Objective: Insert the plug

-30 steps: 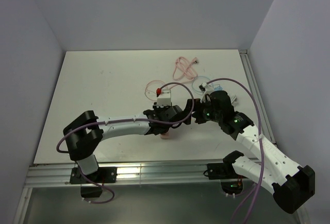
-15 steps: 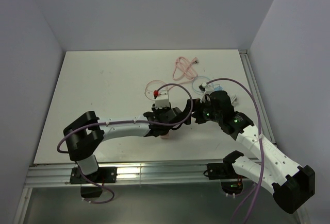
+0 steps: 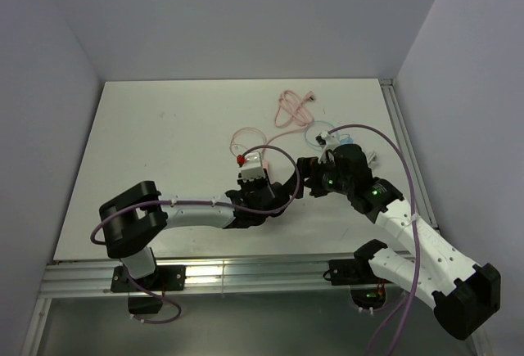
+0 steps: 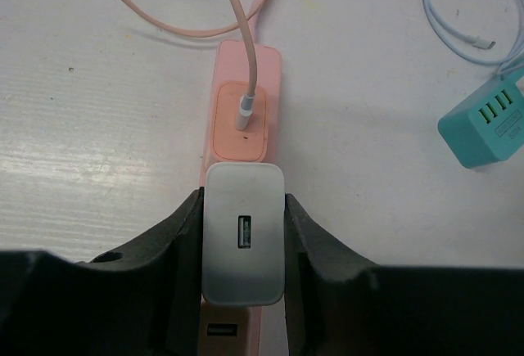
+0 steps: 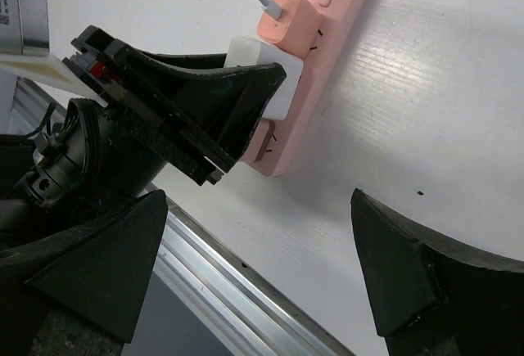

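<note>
My left gripper [image 4: 244,209] is shut on a white USB charger plug [image 4: 244,250], one black finger on each side. The plug sits on top of a pink power strip [image 4: 246,61], right in front of a pink adapter [image 4: 241,114] that is plugged in with a pink cable. The right wrist view shows the white plug [image 5: 264,74] pressed against the strip [image 5: 327,37]; I cannot tell how deep it sits. My right gripper [image 5: 258,274] is open and empty, hovering over bare table beside the strip. In the top view both grippers meet mid-table, left [image 3: 282,192] and right [image 3: 304,178], and they hide the strip.
A teal charger [image 4: 483,123] and a light blue cable [image 4: 458,20] lie right of the strip. A coiled pink cable [image 3: 291,109] lies further back. The table's aluminium front rail [image 5: 213,290] runs close below the strip's near end.
My left gripper has turned a little with the plug. The pink strip end seen under it earlier is now covered. The right arm has barely moved.
</note>
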{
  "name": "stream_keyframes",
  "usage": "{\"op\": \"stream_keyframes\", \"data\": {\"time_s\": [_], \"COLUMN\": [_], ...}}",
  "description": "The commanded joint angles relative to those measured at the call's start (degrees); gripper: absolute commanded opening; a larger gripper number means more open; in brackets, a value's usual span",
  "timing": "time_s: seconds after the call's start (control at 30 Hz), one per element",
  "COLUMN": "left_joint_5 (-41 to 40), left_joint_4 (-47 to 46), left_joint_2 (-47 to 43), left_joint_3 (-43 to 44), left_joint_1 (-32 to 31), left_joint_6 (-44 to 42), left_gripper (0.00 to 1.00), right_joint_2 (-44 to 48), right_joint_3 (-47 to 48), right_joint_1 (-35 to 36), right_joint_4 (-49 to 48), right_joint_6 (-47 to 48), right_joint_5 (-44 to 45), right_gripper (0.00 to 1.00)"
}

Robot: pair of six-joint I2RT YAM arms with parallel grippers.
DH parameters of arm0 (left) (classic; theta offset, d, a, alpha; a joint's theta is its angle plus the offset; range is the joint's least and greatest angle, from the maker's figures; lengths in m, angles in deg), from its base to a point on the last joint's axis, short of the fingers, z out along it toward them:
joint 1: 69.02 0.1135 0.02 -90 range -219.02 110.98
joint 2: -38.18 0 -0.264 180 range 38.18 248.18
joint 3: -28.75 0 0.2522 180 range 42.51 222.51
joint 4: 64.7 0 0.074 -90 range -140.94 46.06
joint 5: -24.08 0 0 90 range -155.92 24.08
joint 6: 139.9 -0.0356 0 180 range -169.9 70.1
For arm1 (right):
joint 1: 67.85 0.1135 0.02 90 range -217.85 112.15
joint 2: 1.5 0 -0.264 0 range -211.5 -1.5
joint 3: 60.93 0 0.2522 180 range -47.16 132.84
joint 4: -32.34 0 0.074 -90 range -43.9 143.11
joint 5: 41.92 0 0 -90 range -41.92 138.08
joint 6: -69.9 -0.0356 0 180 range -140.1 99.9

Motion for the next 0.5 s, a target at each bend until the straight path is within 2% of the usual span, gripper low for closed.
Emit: {"op": "stream_keyframes", "data": {"time_s": [0.0,0.2,0.37,0.47], "left_joint_5": [22.61,26.47,29.9,30.43], "left_joint_4": [6.43,4.75,0.01,0.52], "left_joint_2": [14.69,18.55,16.8,16.88], "left_joint_3": [-7.74,-6.42,-10.02,-10.56], "left_joint_1": [1.45,1.81,4.08,5.23], "left_joint_6": [5.47,1.51,0.89,-0.6], "left_gripper": [0.0,0.0,0.0,0.0], "right_joint_2": [1.62,1.88,2.14,2.32], "right_joint_3": [0.39,0.74,0.74,0.92], "right_joint_1": [-0.19,-0.19,-0.19,-0.19], "right_joint_4": [-1.06,-0.35,0.26,0.26], "right_joint_6": [-0.3,-0.48,-0.65,-0.92], "right_joint_5": [-0.58,-0.05,0.12,-0.14], "right_gripper": [1.0,1.0,1.0,1.0]}}
